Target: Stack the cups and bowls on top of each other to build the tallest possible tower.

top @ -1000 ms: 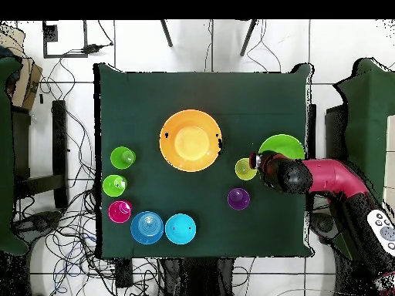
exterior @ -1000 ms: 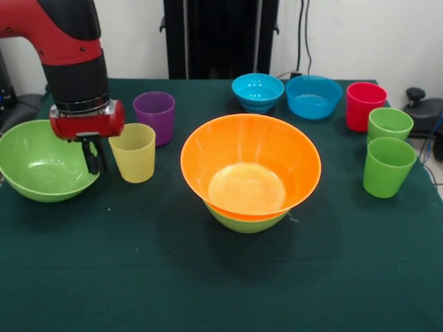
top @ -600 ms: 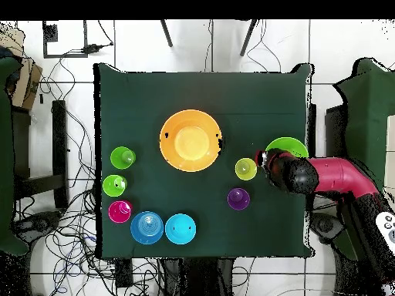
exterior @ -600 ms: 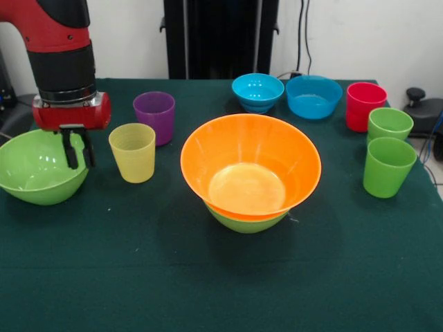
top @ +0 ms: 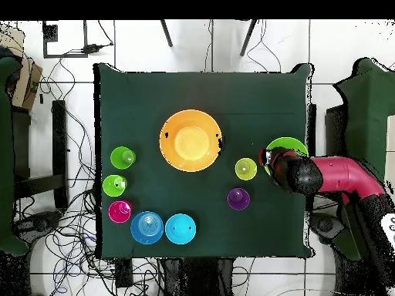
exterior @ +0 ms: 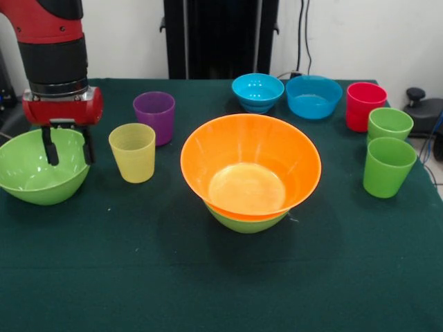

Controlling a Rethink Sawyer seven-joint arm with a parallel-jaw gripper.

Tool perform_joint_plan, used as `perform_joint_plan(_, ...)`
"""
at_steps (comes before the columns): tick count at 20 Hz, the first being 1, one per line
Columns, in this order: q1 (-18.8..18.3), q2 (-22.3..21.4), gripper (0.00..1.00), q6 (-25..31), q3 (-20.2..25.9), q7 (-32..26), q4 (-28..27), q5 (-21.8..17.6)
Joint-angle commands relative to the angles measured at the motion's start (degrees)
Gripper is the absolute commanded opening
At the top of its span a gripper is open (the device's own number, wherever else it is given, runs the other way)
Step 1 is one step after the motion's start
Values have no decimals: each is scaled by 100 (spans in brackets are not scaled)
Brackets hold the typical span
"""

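My gripper [exterior: 68, 145] is open and hangs over the right part of a lime green bowl [exterior: 31, 173] at the table's left. One finger is inside the bowl and the other is at its right rim. At the centre, the tower is a large orange bowl [exterior: 250, 166] nested in a second lime green bowl [exterior: 246, 221]. A pale yellow cup [exterior: 132, 152] and a purple cup [exterior: 154, 116] stand just right of the gripper. Two blue bowls [exterior: 257, 91] [exterior: 313, 95], a red cup [exterior: 365, 105] and two light green cups [exterior: 390, 123] [exterior: 387, 166] stand at the back and right.
In the overhead view the arm [top: 332, 176] reaches in from the right edge over the green bowl [top: 285, 144]. The yellow cup [top: 245, 169] stands close beside the gripper. Cables and chair legs lie on the floor around the green table [top: 231, 92].
The gripper has moved left in the front view, from beside the yellow cup to over the green bowl. Its fingers have spread apart.
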Motion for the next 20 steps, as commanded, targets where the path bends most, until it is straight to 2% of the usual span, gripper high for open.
perform_joint_plan(1, 202, 79, 100, -95, -269, -814, 67, -332)
perform_joint_plan(20, 548, 316, 100, -470, -614, -249, -81, -581)
